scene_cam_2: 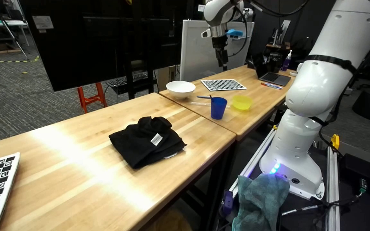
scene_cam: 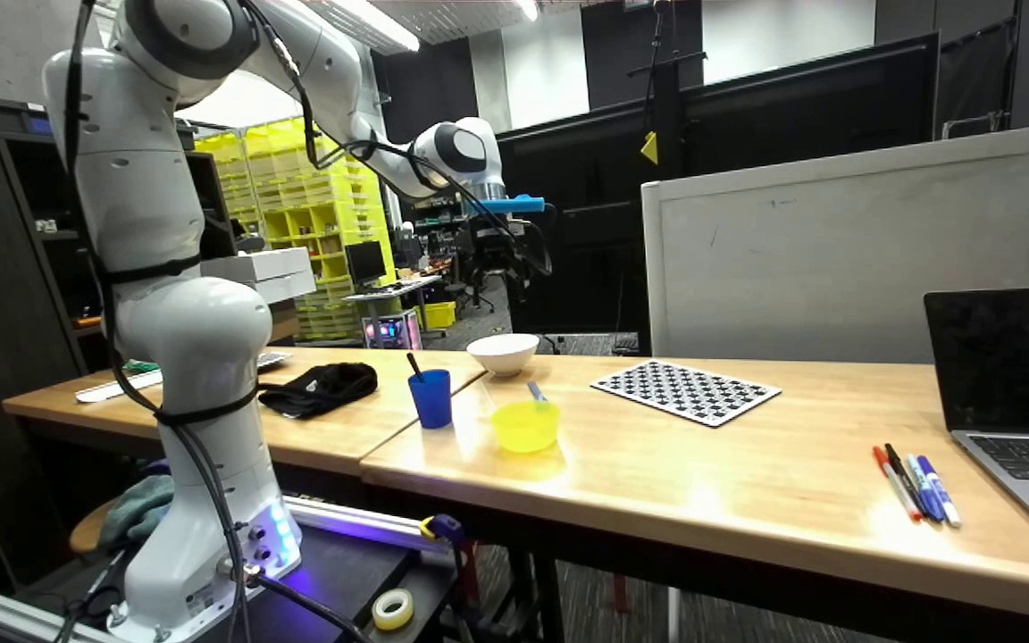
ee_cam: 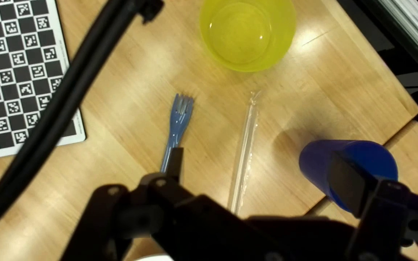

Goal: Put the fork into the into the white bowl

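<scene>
On the wooden table (scene_cam: 747,473), a slim dark stick (scene_cam: 414,363) leans in the blue cup (scene_cam_2: 218,109), and the fork (ee_cam: 177,124) lies between the white bowl (scene_cam_2: 180,93) and the translucent yellow bowl (scene_cam: 525,433). Well above hangs the gripper (ee_cam: 261,174); I see its jaws spread wide around plain air.

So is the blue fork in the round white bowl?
Out: the wrist view shows the blue fork lying on the wooden table; the round white bowl stands apart.

Blue cup (scene_cam: 431,400) near yellow bowl (scene_cam: 525,432)
</scene>
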